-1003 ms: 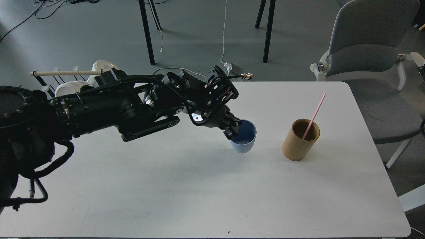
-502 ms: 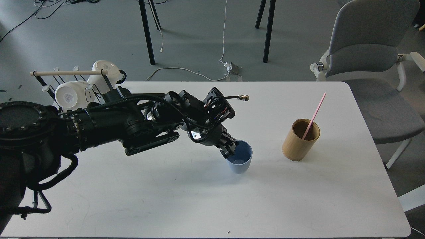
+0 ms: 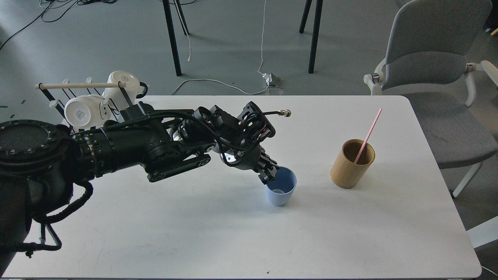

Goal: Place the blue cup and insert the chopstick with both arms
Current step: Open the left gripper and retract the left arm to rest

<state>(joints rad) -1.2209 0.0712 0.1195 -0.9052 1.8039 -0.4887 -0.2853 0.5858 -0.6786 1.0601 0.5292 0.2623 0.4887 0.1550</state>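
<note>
The blue cup (image 3: 281,191) stands upright on the white table (image 3: 233,241), near its middle. My left gripper (image 3: 270,174) reaches in from the left and is shut on the cup's left rim, with one finger inside the rim and one outside. The pink chopstick (image 3: 368,133) leans to the right inside the tan cylindrical holder (image 3: 351,165), which stands to the right of the cup with a gap between them. My right arm and its gripper are out of view.
A black wire rack (image 3: 54,102) with a pale wooden rod (image 3: 78,85) and white mugs (image 3: 83,110) stands at the table's back left corner. A grey chair (image 3: 432,58) is beyond the table's right edge. Cables lie on the floor behind.
My left arm has lowered the blue cup and brought it a little nearer. The cup was tilted and raised; now it stands upright on the table. The holder and chopstick have not moved.
</note>
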